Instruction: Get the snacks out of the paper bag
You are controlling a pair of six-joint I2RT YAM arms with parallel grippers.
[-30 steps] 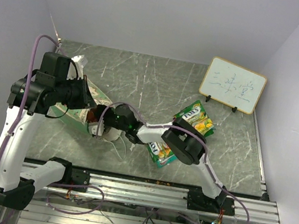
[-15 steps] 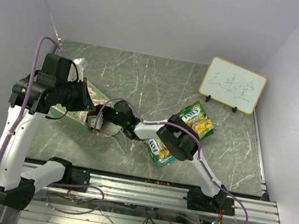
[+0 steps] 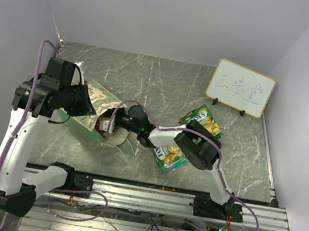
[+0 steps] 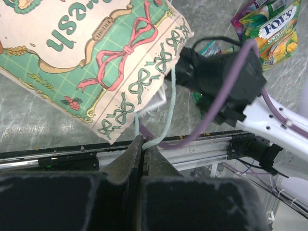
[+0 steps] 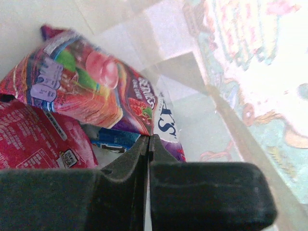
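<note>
The mint-green paper bag [image 3: 99, 99] lies tipped on its side at the table's left, mouth toward the middle. My left gripper [image 4: 143, 144] is shut on its thin string handle [image 4: 166, 115] and holds the mouth up. My right gripper [image 5: 149, 139] reaches inside the bag [image 5: 250, 72], shut on the lower corner of a pink-red snack packet [image 5: 86, 82]. A red packet [image 5: 33, 139] and a purple-blue one [image 5: 169, 129] lie beside it. In the top view the right gripper [image 3: 107, 124] sits in the bag's mouth. Two green-yellow snack packets [image 3: 203, 122] [image 3: 170, 155] lie on the table outside.
A white framed whiteboard [image 3: 241, 87] stands at the back right. The right arm's forearm [image 3: 163, 135] crosses over the nearer green-yellow packet. An aluminium rail [image 3: 153, 195] runs along the table's near edge. Walls close in the left, back and right sides.
The right gripper's jaws have closed inside the bag. The left arm has come down a little.
</note>
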